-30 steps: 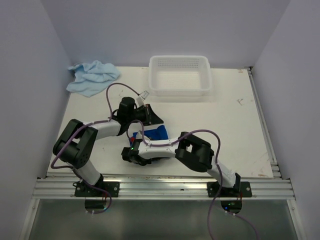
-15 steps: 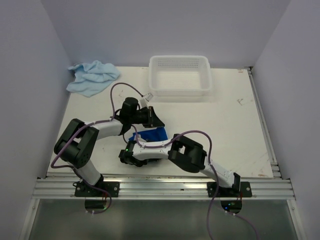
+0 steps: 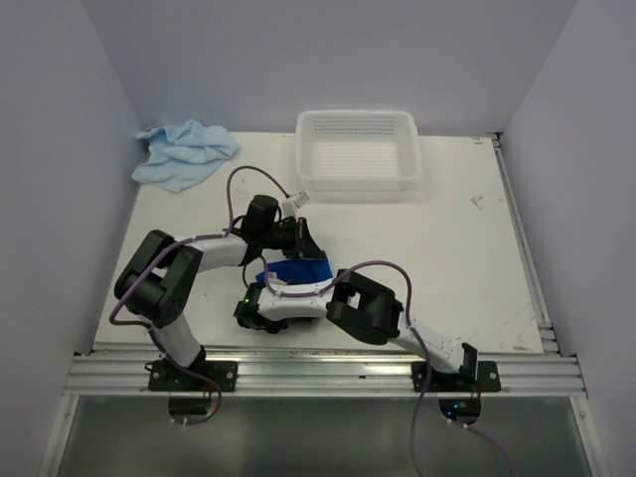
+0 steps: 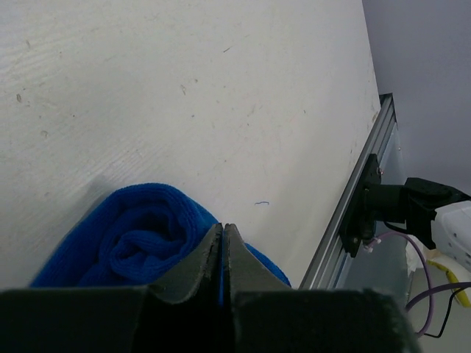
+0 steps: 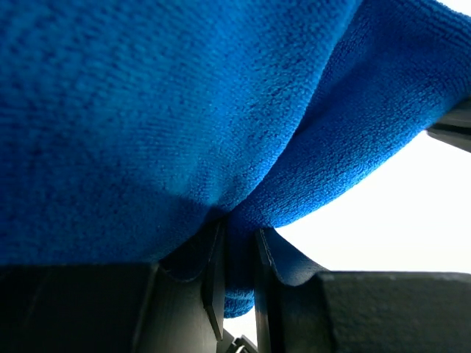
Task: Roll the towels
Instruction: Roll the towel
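White tabletop holds the dark blue towel [image 3: 298, 270], partly rolled and lying crosswise between both tools. The left gripper [image 4: 222, 234] is pinched together on a thin edge, the roll just beside its tips. The right gripper [image 5: 237, 250] clamps a fold; its arm reaches low across and looks equally near. The pale blue towel [image 3: 184, 152] lies well beyond.

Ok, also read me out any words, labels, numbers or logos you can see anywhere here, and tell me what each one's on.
Readable text: none in any view.
dark blue towel, pale blue towel, white basket: no tag, print or brand showing.
small dark marks on the table, right of the basket: too small to tell whether they are writing.
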`<state>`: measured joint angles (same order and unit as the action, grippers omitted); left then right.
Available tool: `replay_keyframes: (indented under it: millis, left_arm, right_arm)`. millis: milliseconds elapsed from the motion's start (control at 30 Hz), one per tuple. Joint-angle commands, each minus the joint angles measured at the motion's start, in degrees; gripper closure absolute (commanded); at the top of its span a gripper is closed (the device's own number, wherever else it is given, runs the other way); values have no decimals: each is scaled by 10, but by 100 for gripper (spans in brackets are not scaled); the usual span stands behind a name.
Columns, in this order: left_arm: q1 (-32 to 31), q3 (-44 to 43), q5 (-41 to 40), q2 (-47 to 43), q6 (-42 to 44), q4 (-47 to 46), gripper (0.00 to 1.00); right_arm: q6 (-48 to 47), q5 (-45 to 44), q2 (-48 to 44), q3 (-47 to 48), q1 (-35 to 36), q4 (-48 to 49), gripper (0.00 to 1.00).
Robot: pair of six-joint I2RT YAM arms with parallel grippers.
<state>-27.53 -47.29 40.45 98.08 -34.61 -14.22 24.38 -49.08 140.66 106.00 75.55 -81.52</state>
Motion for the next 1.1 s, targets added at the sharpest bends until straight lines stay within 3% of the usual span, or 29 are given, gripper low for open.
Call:
replay_keyframes:
  millis: [0,167,400,600,900,1067]
  left_arm:
    - [-2,-16,17,21,27,8,94]
    - [0,-14,11,27,32,13,100]
    - [8,0,-7,36,44,19,100]
    - [27,25,-1,61,31,-19,100]
    - [39,25,-16,97,22,-40,100]
    - [45,40,-22,99,12,-54,100]
  right_arm:
    - [1,60,32,14,6,63,100]
    - [-9,65,44,28,6,56,100]
    - [-13,69,52,37,8,51,100]
    - [-7,65,44,33,13,53,94]
    - [7,60,16,20,21,62,80]
    - [20,58,-4,4,24,61,65]
